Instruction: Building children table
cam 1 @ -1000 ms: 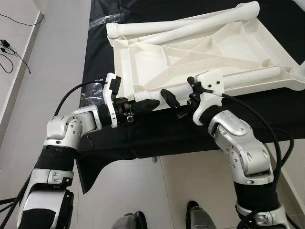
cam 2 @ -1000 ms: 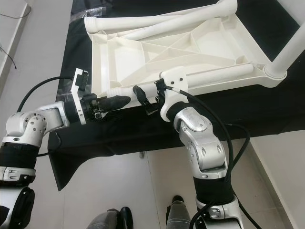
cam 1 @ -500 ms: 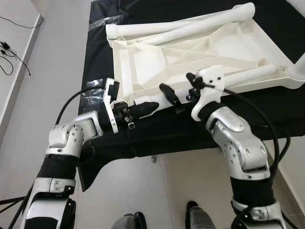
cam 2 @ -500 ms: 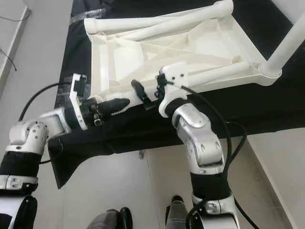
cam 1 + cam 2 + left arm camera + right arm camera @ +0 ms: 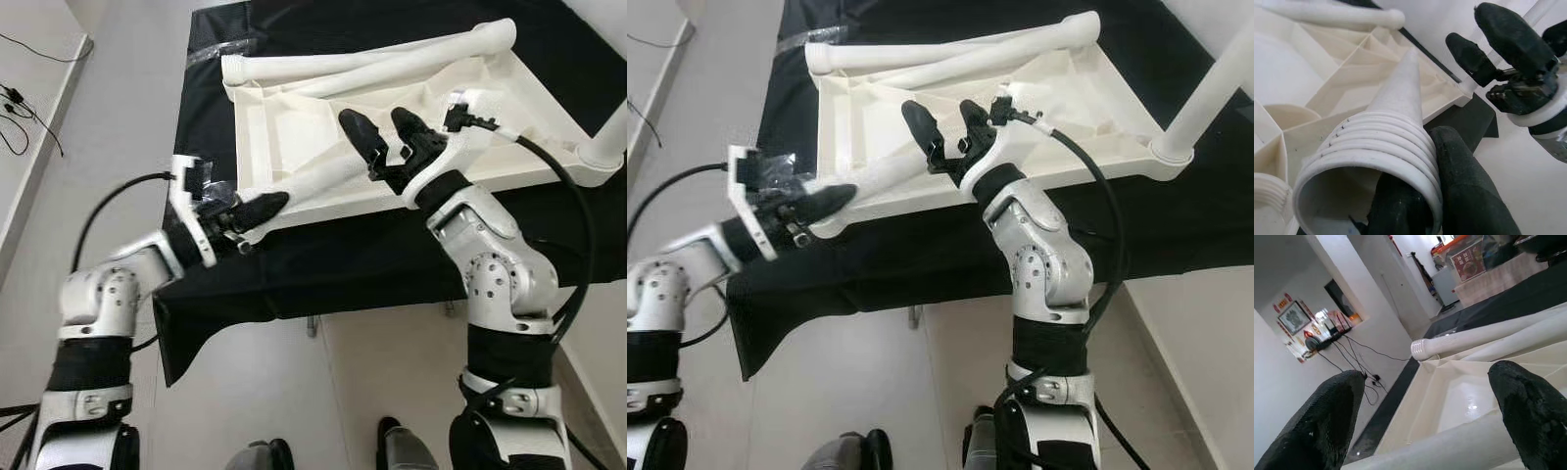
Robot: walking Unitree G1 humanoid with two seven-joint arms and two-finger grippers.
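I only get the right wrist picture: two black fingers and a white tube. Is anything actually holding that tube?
Observer: Yes. The left gripper pinches the table leg at its threaded end, one finger inside the tube.
Operator: Are the fingers I see gripping it too?
Observer: No. The right gripper is open, both fingers clear of the leg.
Operator: Any legs fitted yet?
Observer: One upright leg stands in a corner of the upturned tabletop, on the robot's right.
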